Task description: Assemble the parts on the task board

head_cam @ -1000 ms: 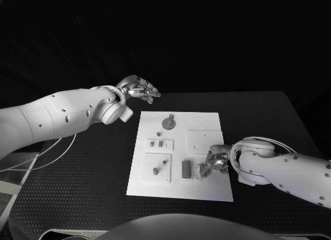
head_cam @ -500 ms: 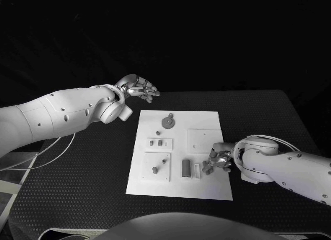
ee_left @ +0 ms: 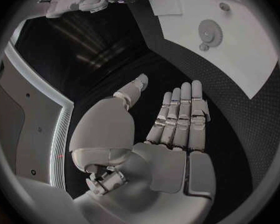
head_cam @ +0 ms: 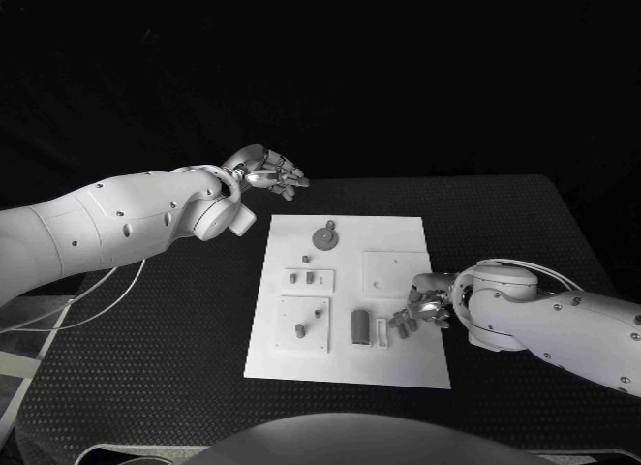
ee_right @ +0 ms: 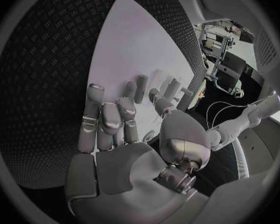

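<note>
parts on task board, right hand low at its near right corner

head view: the task board (head_cam: pixel 351 300) lies mid-table, a small part (head_cam: pixel 403 329) just beside the right hand (head_cam: pixel 421 312); a grasp cannot be confirmed. left wrist view: the left hand (ee_left: pixel 159 134) is held open and empty, off the board. right wrist view: fingers (ee_right: pixel 109 119) are spread over the board. parts are judged light, rigid, best pinched at the sides.

Black textured table (head_cam: pixel 167 320), dark unlit backdrop behind it, pale floor patch at the lower left corner
</note>
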You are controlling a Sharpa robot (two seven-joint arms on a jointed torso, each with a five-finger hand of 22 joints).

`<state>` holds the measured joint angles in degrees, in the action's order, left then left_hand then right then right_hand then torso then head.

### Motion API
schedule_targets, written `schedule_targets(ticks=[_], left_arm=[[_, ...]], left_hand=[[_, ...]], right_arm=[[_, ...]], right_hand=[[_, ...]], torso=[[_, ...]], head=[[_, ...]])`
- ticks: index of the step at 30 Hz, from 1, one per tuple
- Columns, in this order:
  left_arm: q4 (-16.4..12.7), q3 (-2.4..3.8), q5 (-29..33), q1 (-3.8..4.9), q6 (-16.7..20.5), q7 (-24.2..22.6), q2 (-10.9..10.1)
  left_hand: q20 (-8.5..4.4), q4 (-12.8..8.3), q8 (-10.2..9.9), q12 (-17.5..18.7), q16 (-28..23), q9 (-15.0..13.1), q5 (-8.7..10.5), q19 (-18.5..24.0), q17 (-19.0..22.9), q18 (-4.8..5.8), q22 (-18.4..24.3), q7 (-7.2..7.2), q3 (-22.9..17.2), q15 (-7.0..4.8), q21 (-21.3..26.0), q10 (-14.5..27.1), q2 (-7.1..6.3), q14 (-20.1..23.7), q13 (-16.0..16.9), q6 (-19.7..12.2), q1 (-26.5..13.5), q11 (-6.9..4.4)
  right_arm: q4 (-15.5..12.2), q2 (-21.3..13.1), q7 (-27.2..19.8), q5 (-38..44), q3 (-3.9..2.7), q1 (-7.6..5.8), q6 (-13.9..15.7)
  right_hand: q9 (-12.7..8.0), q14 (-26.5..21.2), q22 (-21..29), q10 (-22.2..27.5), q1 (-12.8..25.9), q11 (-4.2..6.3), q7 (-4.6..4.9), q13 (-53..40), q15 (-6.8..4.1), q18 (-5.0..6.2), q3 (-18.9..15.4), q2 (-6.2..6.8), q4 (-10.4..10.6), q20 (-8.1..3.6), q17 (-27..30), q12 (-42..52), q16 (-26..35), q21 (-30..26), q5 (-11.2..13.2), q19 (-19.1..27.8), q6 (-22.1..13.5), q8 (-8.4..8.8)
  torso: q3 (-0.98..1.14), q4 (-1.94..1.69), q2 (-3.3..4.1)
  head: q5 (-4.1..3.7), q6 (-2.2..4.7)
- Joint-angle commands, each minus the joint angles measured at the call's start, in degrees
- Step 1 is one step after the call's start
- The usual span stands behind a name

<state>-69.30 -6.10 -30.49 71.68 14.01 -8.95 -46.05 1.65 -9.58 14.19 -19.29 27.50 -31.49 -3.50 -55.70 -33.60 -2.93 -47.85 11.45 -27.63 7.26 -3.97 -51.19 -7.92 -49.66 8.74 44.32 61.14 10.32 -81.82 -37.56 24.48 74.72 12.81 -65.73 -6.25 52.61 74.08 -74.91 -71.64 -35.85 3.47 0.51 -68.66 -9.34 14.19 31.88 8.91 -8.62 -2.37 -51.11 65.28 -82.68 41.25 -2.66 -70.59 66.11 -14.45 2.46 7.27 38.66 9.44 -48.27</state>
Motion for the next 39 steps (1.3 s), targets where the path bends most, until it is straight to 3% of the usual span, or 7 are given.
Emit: schedule_targets(ticks=[1, 5, 10, 18, 29, 34, 39], left_arm=[[-0.1, 0.02, 0.1, 0.04, -0.7, -0.5, 0.0], [-0.2, 0.02, 0.1, 0.05, -0.8, -0.5, 0.0], [-0.2, 0.02, 0.1, 0.05, -1.0, -0.4, -0.2], [-0.2, 0.02, 0.1, 0.05, -0.9, -0.5, -0.1], [-0.4, 0.02, 0.1, 0.05, -0.9, -0.5, -0.1], [-0.3, 0.02, 0.1, 0.05, -0.9, -0.5, -0.2], [-0.3, 0.02, 0.1, 0.05, -0.8, -0.5, -0.2]], left_hand=[[0.1, 0.4, 0.2, -0.2, -0.3, 0.1, 0.2, 0.2, -0.1, -1.15, 0.1, 0.76, 0.1, 0.18, -0.2, 0.3, -0.22, -0.4, -0.1, -0.2, -0.1, -0.06], [0.09, 0.4, 0.2, -0.2, -0.3, 0.1, 0.19, 0.2, -0.1, -1.16, 0.1, 0.76, 0.1, 0.18, -0.2, 0.2, -0.21, -0.4, -0.1, -0.2, -0.1, -0.06], [0.09, 0.4, 0.2, -0.3, -0.3, 0.1, 0.19, 0.2, -0.1, -1.16, 0.1, 0.75, 0.1, 0.18, -0.2, 0.2, -0.22, -0.4, -0.1, -0.2, -0.1, -0.07], [0.08, 0.4, 0.3, -0.3, -0.3, 0.1, 0.19, 0.2, -0.1, -1.17, 0.1, 0.75, 0.1, 0.18, -0.2, 0.2, -0.21, -0.4, -0.1, -0.2, -0.1, -0.08], [0.08, 0.5, 0.3, -0.3, -0.3, 0.1, 0.19, 0.2, -0.1, -1.17, 0.1, 0.74, 0.1, 0.17, -0.2, 0.2, -0.21, -0.4, -0.1, -0.2, 0.0, -0.08], [0.08, 0.5, 0.3, -0.3, -0.3, 0.1, 0.19, 0.2, -0.2, -1.17, 0.1, 0.74, 0.1, 0.17, -0.2, 0.2, -0.2, -0.4, -0.1, -0.2, 0.0, -0.08], [0.08, 0.5, 0.3, -0.3, -0.3, 0.1, 0.19, 0.2, -0.2, -1.17, 0.1, 0.74, 0.1, 0.17, -0.2, 0.2, -0.19, -0.4, -0.1, -0.2, 0.0, -0.08]], right_arm=[[1.4, -0.2, 4.5, 5.1, 0.63, 0.66, -1.1], [1.6, 0.2, 5.1, 8.2, 0.63, 0.64, -3.0], [1.7, 0.6, 5.3, 11.3, 0.64, 0.63, -5.7], [1.5, 1.5, 5.2, 14.6, 1.08, 0.64, -7.9], [0.0, 1.6, 6.4, 20.5, 1.39, 0.64, -8.3], [-1.4, 1.1, 6.4, 20.6, 1.39, 0.65, -7.9], [-2.9, 0.1, 5.4, 17.2, 1.39, 0.67, -7.5]], right_hand=[[0.0, -0.3, -0.8, 0.4, 0.2, 0.04, 2.28, 0.1, -0.11, 0.81, 1.5, 1.62, 2.0, -0.45, 0.2, -0.4, 0.3, -0.3, -0.1, 0.1, -2.5, 1.91], [0.1, -0.3, -0.9, 0.4, -0.3, 0.02, 2.3, 0.2, -0.08, 0.81, 2.1, 1.46, 2.3, -0.45, 0.3, -0.4, 0.2, -0.2, -0.1, 0.1, -2.5, 1.97], [0.5, -0.4, -1.1, 0.6, -3.2, -0.17, 2.45, 0.3, 0.14, 0.81, -0.1, -1.76, -3.5, -0.1, 0.4, -0.4, 0.2, 0.2, -0.1, 0.5, -2.5, 2.09], [0.7, -0.4, -1.1, 0.7, -5.9, -0.17, 2.45, 0.5, 0.19, 0.81, -0.5, -2.85, -7.9, -0.07, 0.6, -0.6, 0.2, 0.2, -0.1, 0.7, -2.3, 2.24], [0.6, -0.5, -1.0, 1.2, -6.6, -0.33, 2.64, 1.1, 0.33, 0.81, -1.2, -1.96, -7.6, 0.22, 0.8, -1.2, 0.5, 0.1, -0.1, 0.8, -2.7, 2.65], [-1.6, -1.0, -0.8, 2.5, -6.2, -1.75, 4.18, 1.9, 1.56, 0.81, -0.6, -0.99, -7.1, 0.47, 1.0, -2.4, 0.8, -0.4, -0.1, 1.3, -7.1, 6.02], [-3.4, -0.9, -0.9, 2.6, -8.2, -2.75, 5.24, 1.9, 2.5, 0.81, 0.4, -3.81, -8.0, 0.41, 1.0, -2.3, 0.8, -0.4, -0.1, 1.2, -9.6, 8.1]], torso=[[-0.05, -0.03, 0.01], [-0.06, -0.05, 0.01], [-0.06, 0.0, 0.0], [0.03, -0.07, 0.03], [0.02, 0.05, 0.0], [0.02, -0.01, 0.02], [0.04, -0.05, 0.02]], head=[[-0.03, -0.02], [0.01, -0.02], [-0.04, -0.07], [-0.04, -0.13], [-0.1, -0.08], [-0.19, -0.11], [-0.16, -0.13]])
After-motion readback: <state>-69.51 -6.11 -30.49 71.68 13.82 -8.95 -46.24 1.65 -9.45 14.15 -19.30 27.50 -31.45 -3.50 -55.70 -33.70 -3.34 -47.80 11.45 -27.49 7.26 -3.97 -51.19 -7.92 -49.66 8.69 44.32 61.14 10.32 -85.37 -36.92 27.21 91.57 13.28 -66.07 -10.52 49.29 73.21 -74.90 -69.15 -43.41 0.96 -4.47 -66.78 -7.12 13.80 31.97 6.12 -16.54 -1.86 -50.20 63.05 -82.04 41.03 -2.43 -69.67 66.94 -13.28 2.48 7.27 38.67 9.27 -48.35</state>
